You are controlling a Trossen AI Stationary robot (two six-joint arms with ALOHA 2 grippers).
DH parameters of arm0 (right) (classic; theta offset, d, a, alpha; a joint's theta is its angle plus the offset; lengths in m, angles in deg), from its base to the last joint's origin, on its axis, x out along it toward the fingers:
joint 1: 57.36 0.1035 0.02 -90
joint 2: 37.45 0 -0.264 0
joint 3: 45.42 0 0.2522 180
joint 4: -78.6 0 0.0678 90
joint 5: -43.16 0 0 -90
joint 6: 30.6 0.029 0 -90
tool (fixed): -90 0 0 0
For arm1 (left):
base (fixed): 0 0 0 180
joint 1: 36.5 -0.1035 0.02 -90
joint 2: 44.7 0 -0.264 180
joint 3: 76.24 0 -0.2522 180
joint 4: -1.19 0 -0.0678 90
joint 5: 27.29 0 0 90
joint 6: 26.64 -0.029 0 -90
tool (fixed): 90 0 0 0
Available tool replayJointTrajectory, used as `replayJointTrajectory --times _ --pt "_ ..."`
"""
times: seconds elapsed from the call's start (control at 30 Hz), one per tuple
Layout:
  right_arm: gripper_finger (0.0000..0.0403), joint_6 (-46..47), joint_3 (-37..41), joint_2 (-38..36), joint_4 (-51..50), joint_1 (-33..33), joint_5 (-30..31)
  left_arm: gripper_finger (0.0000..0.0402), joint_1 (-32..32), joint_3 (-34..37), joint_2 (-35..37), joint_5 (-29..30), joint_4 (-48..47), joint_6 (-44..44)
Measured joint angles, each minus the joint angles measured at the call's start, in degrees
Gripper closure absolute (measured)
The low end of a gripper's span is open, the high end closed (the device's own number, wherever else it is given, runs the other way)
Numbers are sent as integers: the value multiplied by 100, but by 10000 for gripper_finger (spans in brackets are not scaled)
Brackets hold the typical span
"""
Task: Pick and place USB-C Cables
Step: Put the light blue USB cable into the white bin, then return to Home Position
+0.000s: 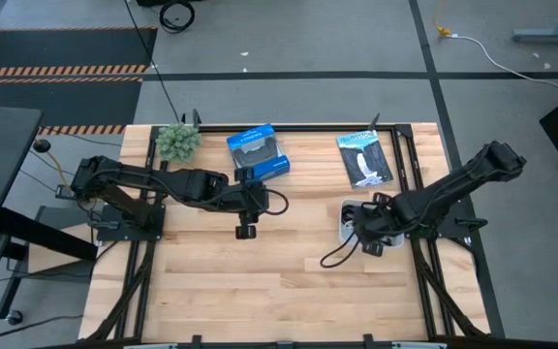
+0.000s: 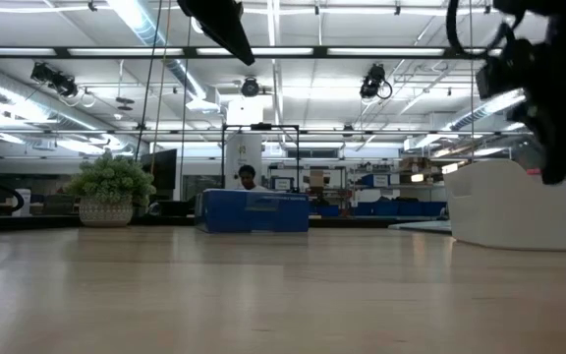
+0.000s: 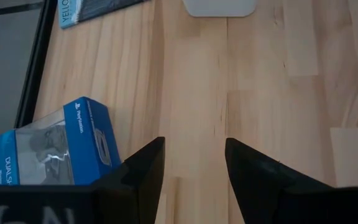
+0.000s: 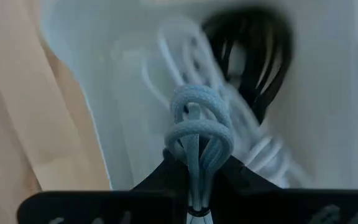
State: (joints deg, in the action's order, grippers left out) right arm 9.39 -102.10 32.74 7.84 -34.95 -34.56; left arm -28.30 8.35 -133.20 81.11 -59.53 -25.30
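A white tray (image 1: 349,221) sits right of the table's middle. In the right wrist view it holds a white cable (image 4: 185,59) and a coiled black cable (image 4: 257,56). My right gripper (image 4: 194,171) is over the tray and shut on the pale blue-grey cable (image 4: 197,127). In the high view the right gripper (image 1: 371,235) is over the tray's middle. The thin black cable (image 1: 337,254) that curves over the table by the tray is my right gripper's own. My left gripper (image 3: 194,162) is open over bare wood near the table's middle (image 1: 271,202), pointing toward the tray. My right gripper pinches the pale blue-grey cable between its two fingers, on a folded bundle of several strands (image 4: 194,155). The looped end (image 4: 199,112) sticks out past the fingertips, over the inside of the tray. The fingers point down from the table's right. Whether the loop touches the tray I cannot tell.
A blue PlayStation box (image 1: 258,153) lies just beyond the left gripper, toward the far edge. A dark flat package (image 1: 364,158) lies beyond the tray, and a small potted plant (image 1: 177,141) stands at the far left. Bare wood fills the near half of the table (image 1: 260,291).
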Motion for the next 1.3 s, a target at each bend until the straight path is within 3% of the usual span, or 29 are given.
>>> replayJointTrajectory --times 0.13,0.4,0.67,0.87,1.13,1.3 --pt "364 127 496 -5 435 -120 -385 225 0 0 1 0 4 0" --pt "360 136 899 -23 902 -317 -450 225 0 0 1 -18 4 10" --pt "308 33 906 -1 986 -320 -569 225 19 0 1 -159 2 120" --pt "258 57 287 20 116 -322 -818 225 173 0 323 -170 5 103" --pt "217 31 -932 13 -1008 -322 -363 225 271 -4 1124 -170 -22 136" --pt "206 -240 -1315 -271 -980 -145 396 225 325 68 1566 -204 -88 95"
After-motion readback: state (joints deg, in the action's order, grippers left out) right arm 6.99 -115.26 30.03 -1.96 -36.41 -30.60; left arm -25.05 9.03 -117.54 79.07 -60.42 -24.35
